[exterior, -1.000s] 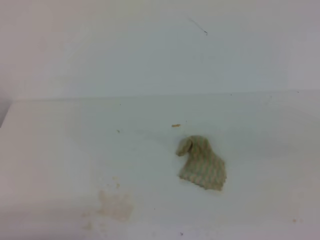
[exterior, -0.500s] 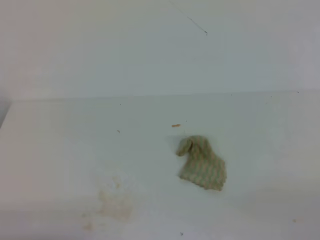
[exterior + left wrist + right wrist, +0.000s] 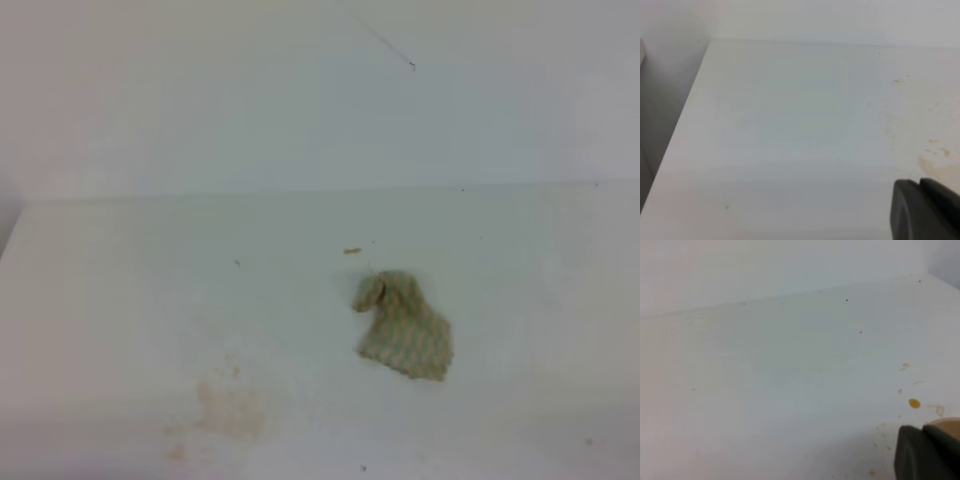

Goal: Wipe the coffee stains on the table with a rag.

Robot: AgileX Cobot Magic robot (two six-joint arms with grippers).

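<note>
On the desk (image 3: 120, 300), the rag (image 3: 404, 328) is laid diagonally, bunched end up-left; right tool (image 3: 927, 452) closed, left tool (image 3: 925, 210) indeterminable.

The white table (image 3: 120, 300) carries a crumpled striped rag (image 3: 404, 326), lying apart from pale coffee stains (image 3: 230, 412).

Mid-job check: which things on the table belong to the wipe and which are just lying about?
Belongs to the job:
- rag, lying crumpled on the table, nothing gripping it
- coffee stains, a pale smear near the front edge, apart from the rag

Just lying about:
- small tan crumb just behind the rag
- dark speck further left
</note>
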